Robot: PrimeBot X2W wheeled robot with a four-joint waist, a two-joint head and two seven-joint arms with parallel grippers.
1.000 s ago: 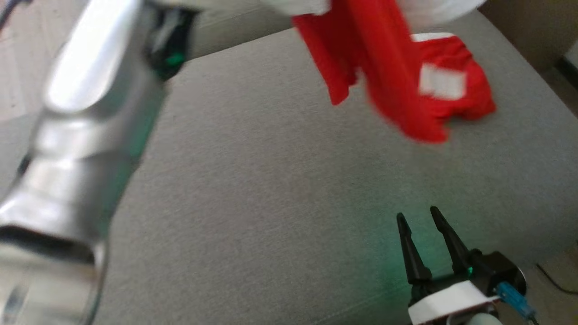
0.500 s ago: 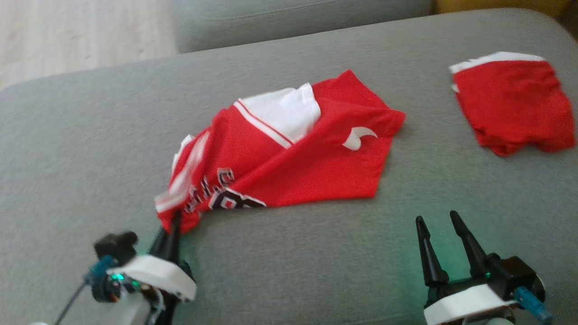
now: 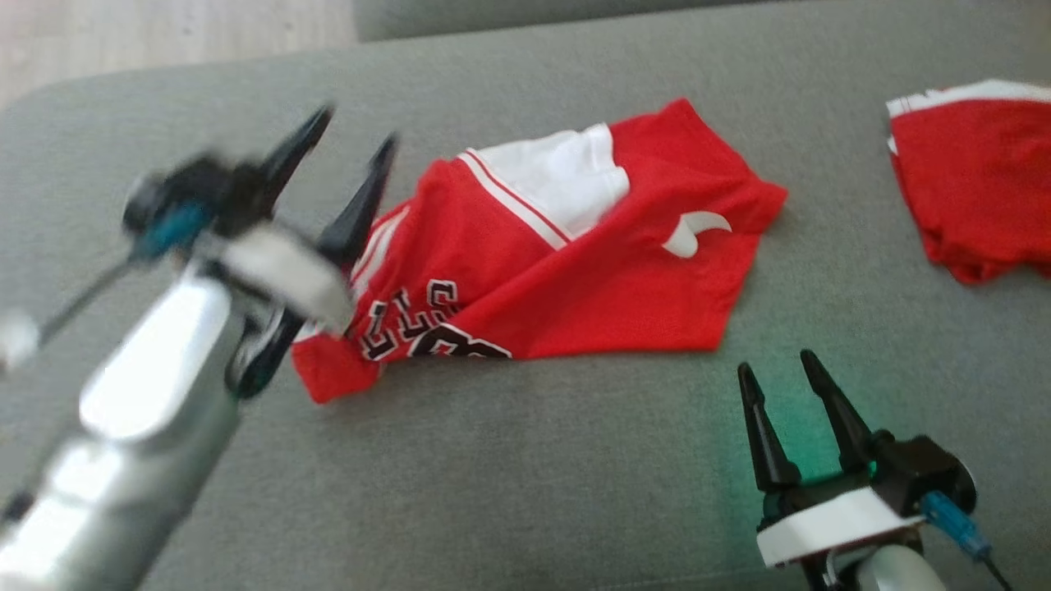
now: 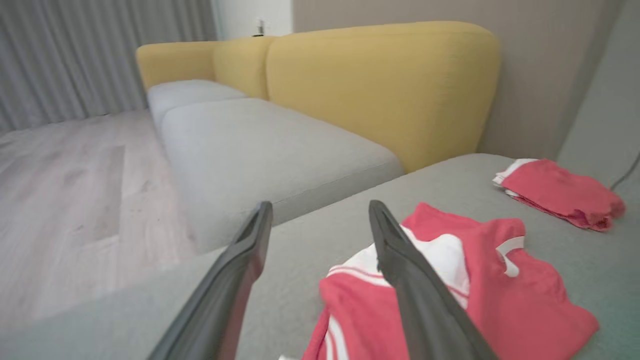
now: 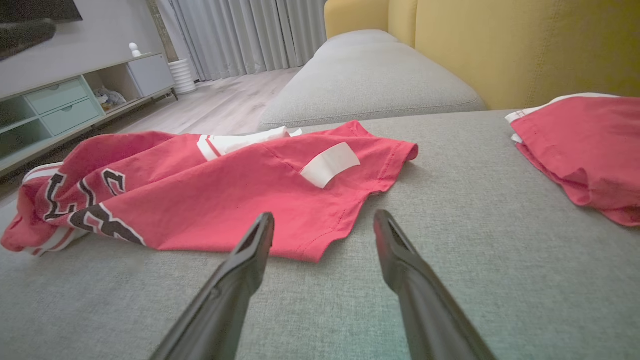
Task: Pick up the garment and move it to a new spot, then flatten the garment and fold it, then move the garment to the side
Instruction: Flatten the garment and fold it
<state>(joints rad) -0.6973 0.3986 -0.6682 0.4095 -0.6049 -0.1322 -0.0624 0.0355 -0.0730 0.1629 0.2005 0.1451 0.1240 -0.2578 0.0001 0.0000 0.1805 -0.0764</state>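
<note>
Garment (image 3: 558,279) is lying crumpled mid sofa cushion (image 3: 525,476), w/ a folded red piece (image 3: 977,189) at far right. Left gripper (image 3: 357,127) is hovering over its left end, fingers spread, holding nothing. Right gripper (image 3: 776,362) is hanging near right, apart from it, also spread & empty.
</note>
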